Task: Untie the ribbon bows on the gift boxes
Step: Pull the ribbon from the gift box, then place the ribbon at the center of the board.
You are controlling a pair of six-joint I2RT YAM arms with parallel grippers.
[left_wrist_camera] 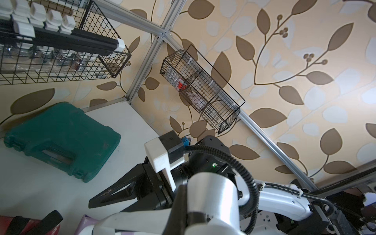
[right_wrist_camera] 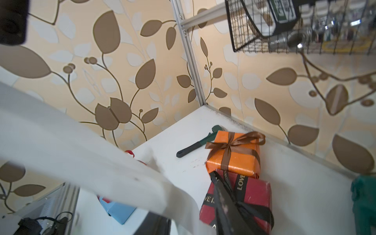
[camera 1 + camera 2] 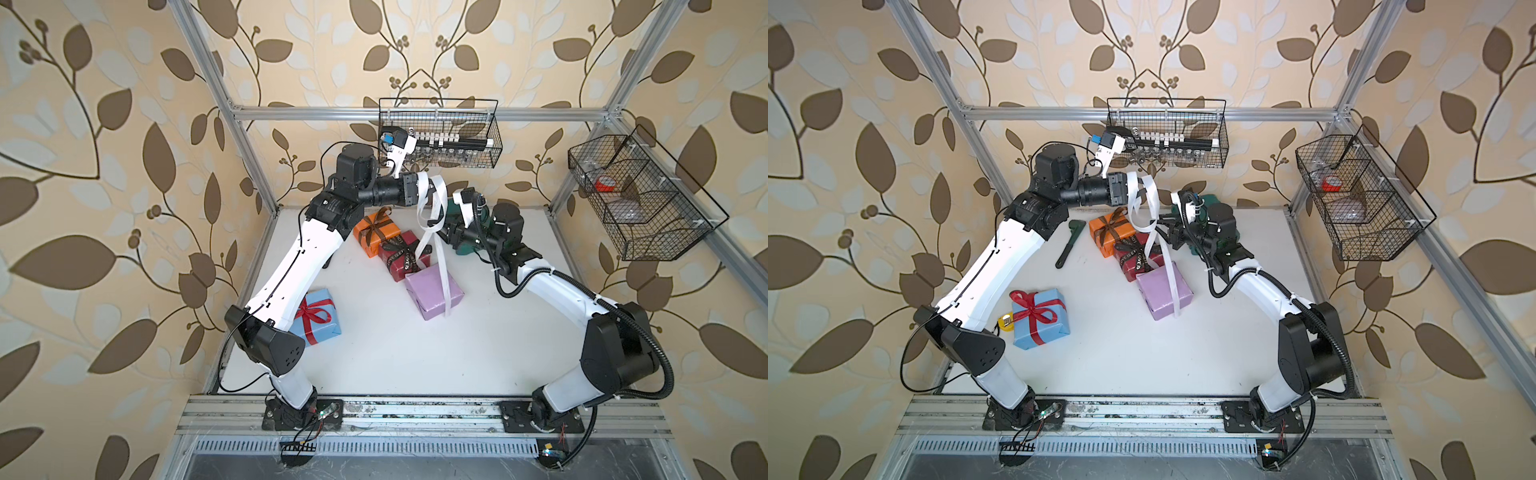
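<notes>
- A white tabletop (image 3: 415, 357) sits inside an aluminium frame (image 3: 415, 111), closed in by beige wallpaper (image 3: 104, 124) printed with brown leaves.
- Two black wire baskets hang from the frame. The back basket (image 3: 440, 133) holds a black rail of white-capped pieces, and the side basket (image 3: 648, 199) on the right has a red item inside.
- The left gripper (image 3: 420, 188), raised above the far part of the table, is clamped on the white ribbon (image 3: 434, 208).
- The ribbon hangs from it in loose loops down to the lilac box (image 3: 424, 291) near the table's middle. One strand lies across the box's top and trails over its near edge.
- The right gripper (image 3: 441, 236) is held in the air, lower than the left one, just beside the hanging ribbon. Its jaws are not closed on anything.
- The orange box (image 3: 388, 232), under a tied brown bow (image 3: 376, 224), rests against the dark red box (image 3: 411, 241), which is bound in a black lettered ribbon (image 2: 241, 184). The lilac box lies just beside the dark red one.
- The light blue box (image 3: 1054, 330), with its red bow (image 3: 1034, 307) tied, stands near the table's left edge, well apart from the other three.
- A green tool case (image 1: 61, 138) lies toward the far right corner of the table. A dark wrench (image 3: 1068, 245) rests on the surface beside the orange box.
</notes>
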